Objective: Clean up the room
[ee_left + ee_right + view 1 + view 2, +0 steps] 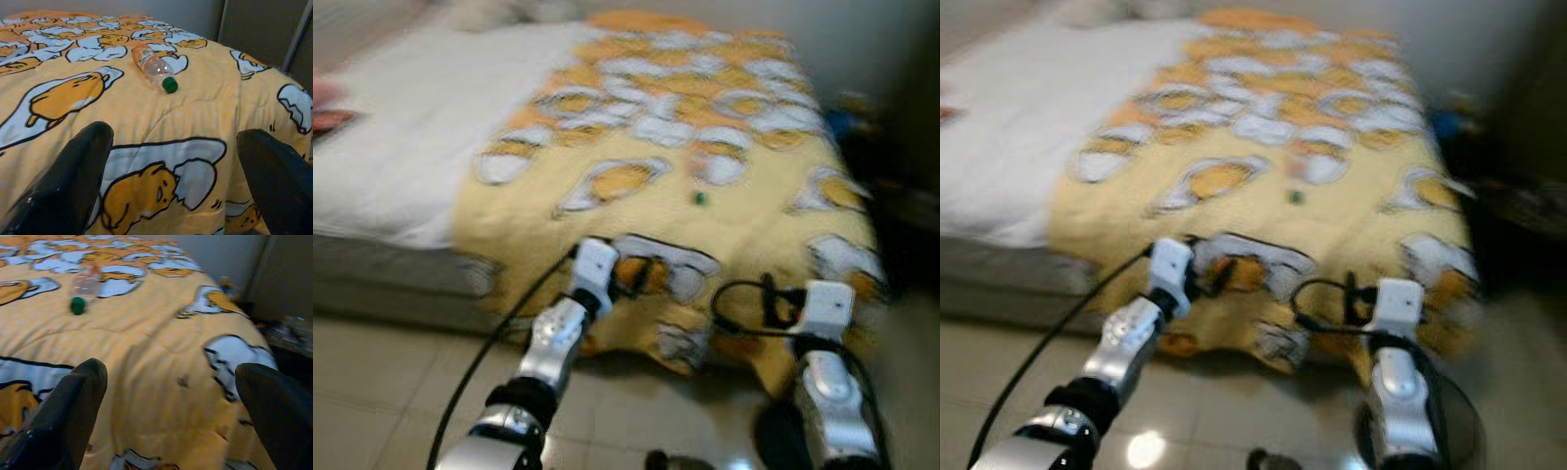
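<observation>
- Looking at the whole room first, you see a big bed (401,147) with a yellow blanket (744,225) spread over it, and the tile floor (372,392) in front of it.
- You have not picked anything up yet, so I think the cleaning job has only just begun.
- One plastic bottle (152,66) with a green cap (169,85) lies on its side on the blanket. It looks like the thing to tidy away.
- Your left gripper (171,171) hangs over the near edge of the bed. Its two black fingers are spread wide and hold nothing.
- Your right gripper (171,406) is beside it, also spread wide and holding nothing.
- The bottle lies well ahead of both grippers, further up the bed, with its cap pointing back toward you.
- You need to reach further in to get it.
</observation>
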Available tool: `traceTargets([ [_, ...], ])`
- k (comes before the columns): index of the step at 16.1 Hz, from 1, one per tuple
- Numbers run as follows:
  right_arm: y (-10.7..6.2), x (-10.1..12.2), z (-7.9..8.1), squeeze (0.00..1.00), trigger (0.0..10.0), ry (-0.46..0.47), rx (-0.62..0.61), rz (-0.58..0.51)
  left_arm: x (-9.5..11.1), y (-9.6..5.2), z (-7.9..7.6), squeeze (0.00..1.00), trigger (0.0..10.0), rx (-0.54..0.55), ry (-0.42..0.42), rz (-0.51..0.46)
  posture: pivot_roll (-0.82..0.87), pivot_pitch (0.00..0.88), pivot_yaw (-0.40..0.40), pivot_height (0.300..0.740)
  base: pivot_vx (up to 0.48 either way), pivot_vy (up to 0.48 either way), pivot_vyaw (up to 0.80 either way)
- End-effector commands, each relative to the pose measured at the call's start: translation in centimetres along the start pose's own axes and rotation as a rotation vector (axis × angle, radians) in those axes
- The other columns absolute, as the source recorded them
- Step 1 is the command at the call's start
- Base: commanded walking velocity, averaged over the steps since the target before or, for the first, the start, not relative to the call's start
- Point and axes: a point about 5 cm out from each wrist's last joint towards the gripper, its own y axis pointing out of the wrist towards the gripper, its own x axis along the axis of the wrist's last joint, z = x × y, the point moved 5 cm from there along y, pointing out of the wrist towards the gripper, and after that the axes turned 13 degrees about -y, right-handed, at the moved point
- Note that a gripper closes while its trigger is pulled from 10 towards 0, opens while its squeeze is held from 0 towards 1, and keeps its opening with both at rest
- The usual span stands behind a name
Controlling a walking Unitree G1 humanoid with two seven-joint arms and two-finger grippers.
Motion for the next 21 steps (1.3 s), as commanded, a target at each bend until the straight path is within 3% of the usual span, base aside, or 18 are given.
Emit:
traceTargets([
  [1,0.2,0.4,0.2,0.0,10.0,0.006,0.012,-0.013,0.9,0.0,1.0,0.0,10.0,0.068,-0.011,-0.043,-0.05,0.0,0.02,0.74,0.48,0.0,0.0],
  [2,0.6,0.8,0.7,0.0,10.0,0.014,0.029,-0.019,1.4,0.1,1.5,0.0,10.0,0.128,-0.032,-0.072,-0.05,0.0,0.016,0.74,0.48,0.0,0.0],
  [6,1.4,1.5,1.4,0.0,10.0,0.014,0.067,-0.028,2.1,0.6,2.2,0.0,10.0,0.185,-0.1,-0.085,-0.05,0.0,0.013,0.74,0.48,0.0,0.0],
  [11,1.5,1.4,1.4,0.0,10.0,0.028,0.046,-0.021,3.1,1.3,1.4,0.0,10.0,0.085,0.04,-0.078,-0.04,0.0,0.016,0.74,0.48,0.0,0.0],
  [15,1.4,1.5,1.5,0.0,10.0,0.026,0.045,-0.021,3.5,1.3,2.0,0.0,10.0,0.09,0.048,-0.076,-0.04,0.0,0.022,0.74,0.48,0.0,0.0],
  [17,2.1,2.2,1.3,0.0,10.0,-0.024,0.025,-0.005,3.5,1.2,2.1,0.0,10.0,0.089,0.078,-0.077,-0.04,0.0,0.017,0.74,0.48,0.0,0.0],
  [18,2.7,2.7,1.0,0.0,10.0,-0.032,-0.006,0.016,3.5,1.2,1.9,0.0,10.0,0.078,0.084,-0.077,-0.04,0.0,0.017,0.74,0.48,0.0,0.0],
  [19,4.2,3.2,0.7,0.0,10.0,-0.027,-0.044,0.127,3.6,1.4,1.3,0.0,10.0,0.039,0.083,-0.075,-0.03,0.0,0.024,0.74,0.48,0.0,0.0],
  [21,5.3,3.4,0.8,0.0,10.0,-0.007,-0.045,0.219,4.2,1.7,0.6,0.0,10.0,0.017,0.086,-0.091,-0.01,0.0,0.027,0.74,0.48,0.0,0.0],
])
